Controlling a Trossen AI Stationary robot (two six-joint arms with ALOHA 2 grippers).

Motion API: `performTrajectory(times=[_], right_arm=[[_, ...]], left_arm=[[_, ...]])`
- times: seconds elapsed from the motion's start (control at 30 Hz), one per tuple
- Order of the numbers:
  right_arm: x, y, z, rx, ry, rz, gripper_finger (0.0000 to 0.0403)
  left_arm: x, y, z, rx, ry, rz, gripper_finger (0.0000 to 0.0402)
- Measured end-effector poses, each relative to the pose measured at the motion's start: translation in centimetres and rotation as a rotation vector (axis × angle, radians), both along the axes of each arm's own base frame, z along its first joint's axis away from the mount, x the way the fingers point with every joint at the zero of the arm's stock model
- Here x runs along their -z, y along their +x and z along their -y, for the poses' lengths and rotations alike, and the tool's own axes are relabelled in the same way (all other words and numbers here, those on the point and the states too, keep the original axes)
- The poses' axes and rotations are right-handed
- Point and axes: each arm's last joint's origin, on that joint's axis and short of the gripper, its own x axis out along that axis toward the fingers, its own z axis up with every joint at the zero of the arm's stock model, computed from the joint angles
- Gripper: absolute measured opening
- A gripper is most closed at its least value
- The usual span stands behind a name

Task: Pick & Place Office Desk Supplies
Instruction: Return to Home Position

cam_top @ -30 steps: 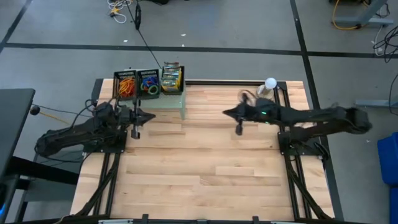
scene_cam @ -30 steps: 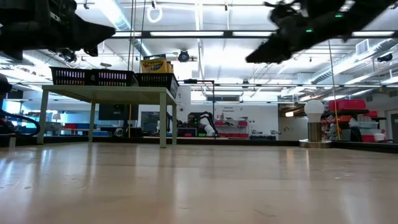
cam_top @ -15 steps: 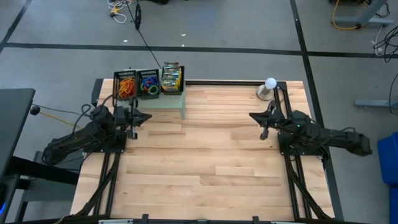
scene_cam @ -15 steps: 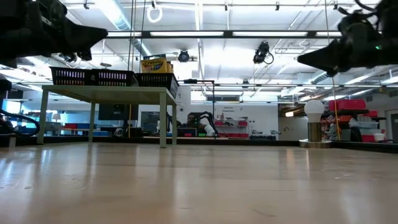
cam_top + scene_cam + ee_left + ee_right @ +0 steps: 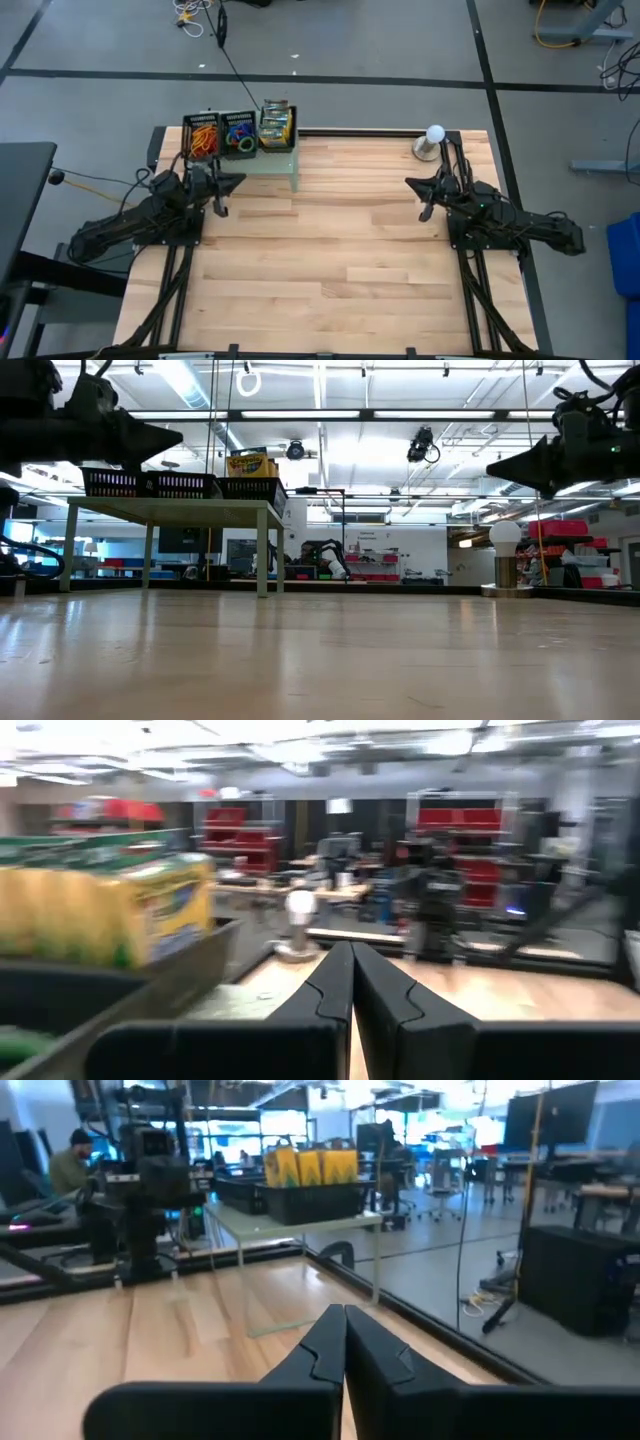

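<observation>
Wooden tabletop (image 5: 330,250) carries the stand (image 5: 275,162), topped by trays (image 5: 220,136) of rubber bands (image 5: 204,138) and crayon boxes (image 5: 276,126). The left gripper (image 5: 236,183) is just beside the stand and the right gripper (image 5: 412,185) well apart from it, both with fingers together. Homing well probably means folding back smoothly, clear of the stand.

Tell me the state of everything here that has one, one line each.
Left gripper: shut, empty, above the table.
Right gripper: shut, empty, above the table.
Left tray: holds orange rubber bands.
Middle tray: holds blue and green rubber bands.
Right tray: holds crayon boxes, upright.
Globe: upright.
</observation>
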Motion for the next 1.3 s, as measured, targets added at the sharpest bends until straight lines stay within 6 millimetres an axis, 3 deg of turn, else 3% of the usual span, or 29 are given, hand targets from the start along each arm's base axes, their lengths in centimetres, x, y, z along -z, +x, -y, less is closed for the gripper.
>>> performTrajectory(times=[0.17, 0.4, 1.3], right_arm=[[0.0, 0.0, 0.1, 0.014, 0.028, 0.007, 0.0023], [0.0, 0.0, 0.1, 0.014, 0.009, -0.002, 0.0032], [0.1, 0.0, 0.1, 0.016, -0.049, -0.029, 0.0034]], left_arm=[[0.1, 0.0, -0.1, -0.078, -0.020, -0.002, 0.0009], [1.5, 0.3, 0.1, 0.035, -0.094, -0.137, 0.0009], [1.7, 0.3, 0.0, 0.029, -0.131, -0.142, 0.0009]])
